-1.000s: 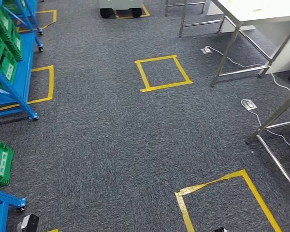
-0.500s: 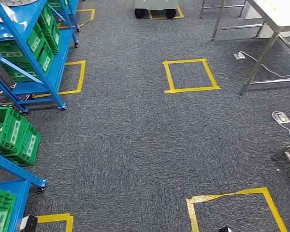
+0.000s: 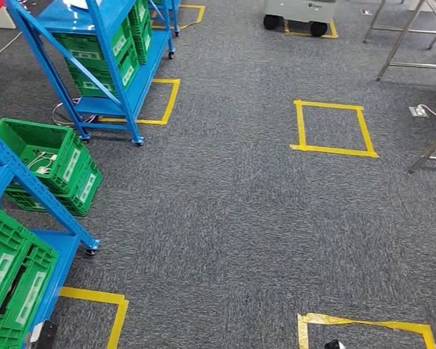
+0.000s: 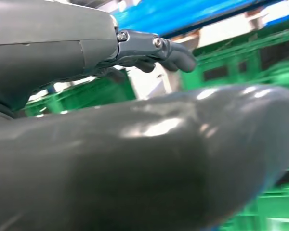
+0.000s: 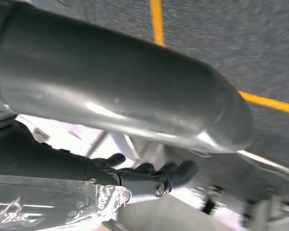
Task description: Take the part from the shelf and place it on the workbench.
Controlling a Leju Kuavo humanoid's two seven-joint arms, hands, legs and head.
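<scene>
- Part for the job: can't pick it out yet, presumably somewhere in the green bins (image 3: 78, 171) on the blue shelf (image 3: 26, 182) off to the robot's left.
- Shelf side is the left side, so left hand (image 4: 150, 50) looks like the nearer one for the reach; green crates blur right past it in the left wrist view.
- Long axis of the part: no idea, too hidden to call.
- Left hand: fingers stretched out fairly straight, nothing in them.
- Right hand (image 5: 150, 175): fingers loosely curled, apparently nothing held, though that view is blurry.
- Counter: just metal legs (image 3: 426, 153) poking in at the far right, well apart from the shelf, grey carpet with yellow tape squares (image 3: 332, 129) between.
- Guess at the stage: lining up on the shelf, grab not started.
</scene>
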